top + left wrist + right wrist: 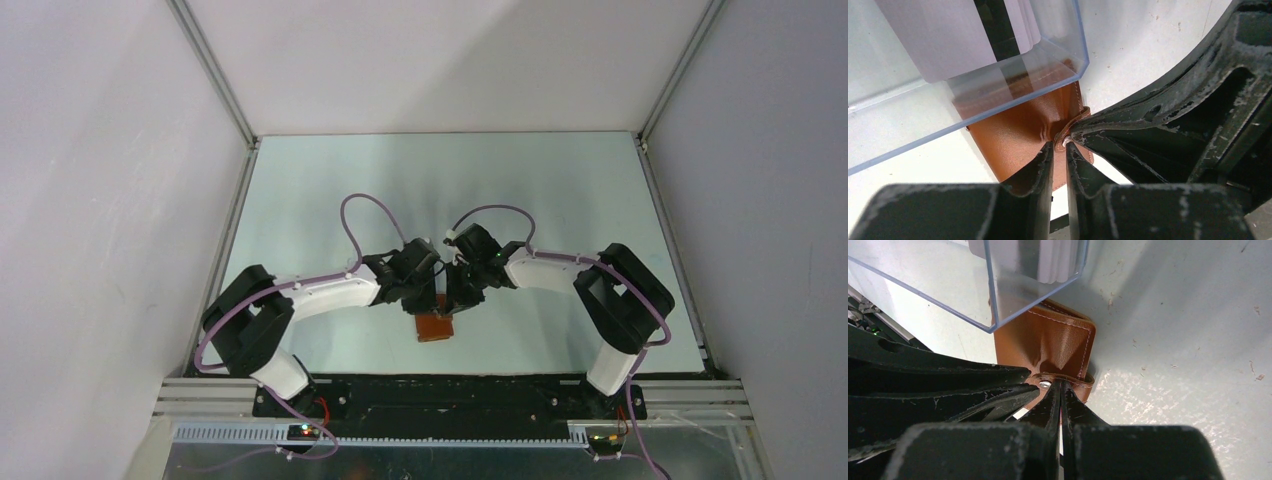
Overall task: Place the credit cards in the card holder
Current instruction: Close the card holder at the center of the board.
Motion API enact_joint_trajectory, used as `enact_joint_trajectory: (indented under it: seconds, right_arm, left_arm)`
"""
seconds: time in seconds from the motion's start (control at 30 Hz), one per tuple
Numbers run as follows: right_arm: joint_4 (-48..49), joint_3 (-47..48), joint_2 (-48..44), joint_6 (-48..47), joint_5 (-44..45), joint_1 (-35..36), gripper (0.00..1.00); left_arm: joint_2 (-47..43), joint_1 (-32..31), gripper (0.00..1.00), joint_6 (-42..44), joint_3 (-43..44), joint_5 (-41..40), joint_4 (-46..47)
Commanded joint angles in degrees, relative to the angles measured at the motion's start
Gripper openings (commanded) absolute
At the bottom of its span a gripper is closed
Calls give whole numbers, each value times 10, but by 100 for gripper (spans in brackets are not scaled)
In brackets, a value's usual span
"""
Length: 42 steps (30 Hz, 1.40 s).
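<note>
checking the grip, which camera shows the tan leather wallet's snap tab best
Right wrist: the snap tab of the tan-brown leather wallet sits centre frame with its metal stud showing. Left wrist sees it too. Top external shows only a brown patch.

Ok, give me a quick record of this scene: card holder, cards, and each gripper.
card holder: tan leather, folded, on the table by the clear box
credit cards: lying flat inside clear box
left gripper: slightly open, tips at the snap tab
right gripper: shut on the snap tab
</note>
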Motion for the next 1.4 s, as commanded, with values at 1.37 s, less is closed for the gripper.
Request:
enact_joint_trajectory:
  seconds: [1.37]
  right_arm:
    - [14, 4, -33, -5, 1, -3, 0]
  left_arm:
    - [-38, 8, 0, 20, -25, -3, 45]
